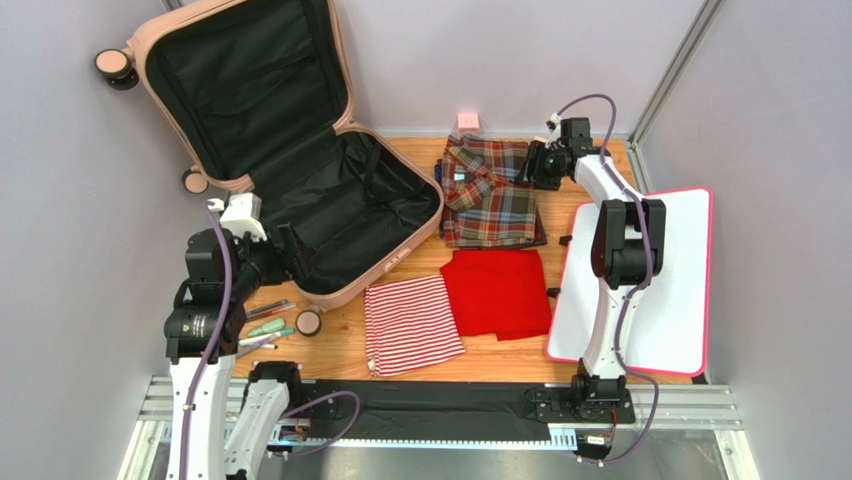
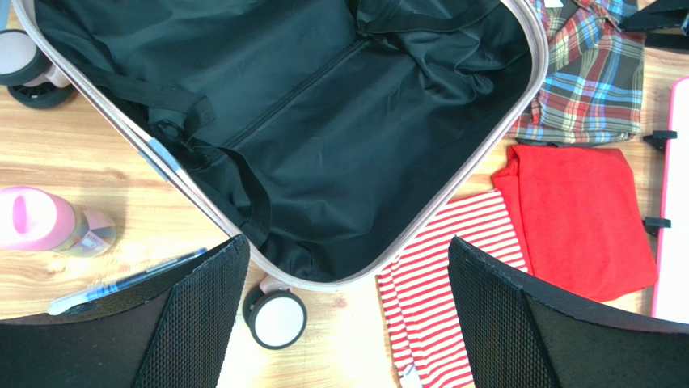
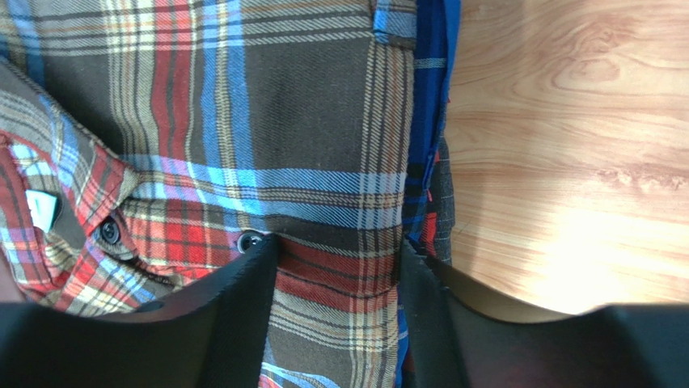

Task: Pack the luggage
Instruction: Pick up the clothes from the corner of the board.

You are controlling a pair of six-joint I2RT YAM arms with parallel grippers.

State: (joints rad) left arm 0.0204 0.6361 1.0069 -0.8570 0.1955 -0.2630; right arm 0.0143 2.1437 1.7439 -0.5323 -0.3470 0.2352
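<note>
Two white arms [image 1: 607,190], black joints, looping purple cables [image 1: 585,98]

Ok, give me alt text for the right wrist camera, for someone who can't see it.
The right end effector, two black fingers apart, sits over the edge of a folded plaid shirt, a strip of fabric between them. Bare wooden table fills the right side.

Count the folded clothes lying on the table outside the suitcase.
3. A plaid shirt lies at the far side, right of the suitcase. A red garment lies just nearer. A striped cloth lies left of the red one. Another could be hidden beneath the plaid shirt.
</note>
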